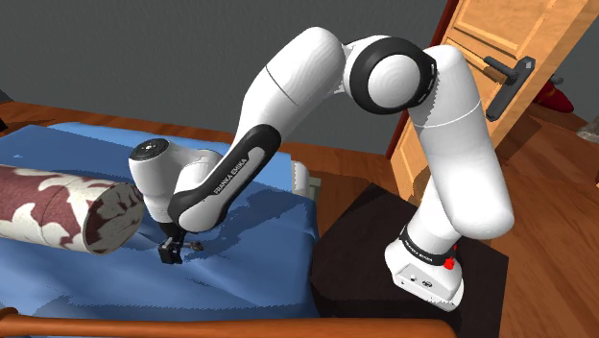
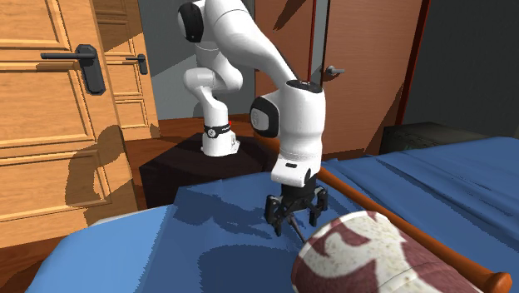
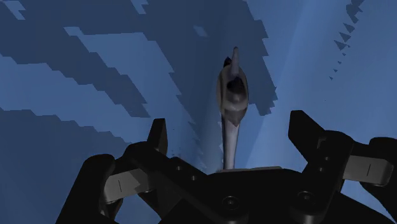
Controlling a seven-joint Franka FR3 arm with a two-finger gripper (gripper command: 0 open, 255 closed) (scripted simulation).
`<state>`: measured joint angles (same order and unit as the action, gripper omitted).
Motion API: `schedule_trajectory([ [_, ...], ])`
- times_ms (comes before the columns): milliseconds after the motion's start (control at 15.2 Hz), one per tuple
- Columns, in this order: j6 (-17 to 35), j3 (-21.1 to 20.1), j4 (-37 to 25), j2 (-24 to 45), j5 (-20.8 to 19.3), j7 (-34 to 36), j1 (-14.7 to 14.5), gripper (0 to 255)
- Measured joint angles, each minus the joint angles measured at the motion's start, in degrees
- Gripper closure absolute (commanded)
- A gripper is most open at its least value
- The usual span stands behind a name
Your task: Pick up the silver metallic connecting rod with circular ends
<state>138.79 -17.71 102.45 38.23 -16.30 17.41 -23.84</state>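
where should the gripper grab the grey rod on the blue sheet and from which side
Take the connecting rod by its slim shank, coming straight down from above. It lies on the blue sheet, lengthwise between the fingers of the open gripper, so they would close across the narrow shank rather than the wider round end.

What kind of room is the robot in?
Most likely a bedroom: there is a blue-sheeted bed, a red-and-white patterned bolster pillow lying on it, and a wooden door with a dark handle nearby.
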Motion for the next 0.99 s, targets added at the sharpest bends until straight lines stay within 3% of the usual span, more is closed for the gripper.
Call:
schedule_trajectory([
  [594, 0.67, 0.2, 0.12, -0.5, -0.19, 0.13, 0.16, 255],
  [990, -1.68, -0.65, 0.32, -2.1, 0.73, -0.44, 0.5, 255],
])
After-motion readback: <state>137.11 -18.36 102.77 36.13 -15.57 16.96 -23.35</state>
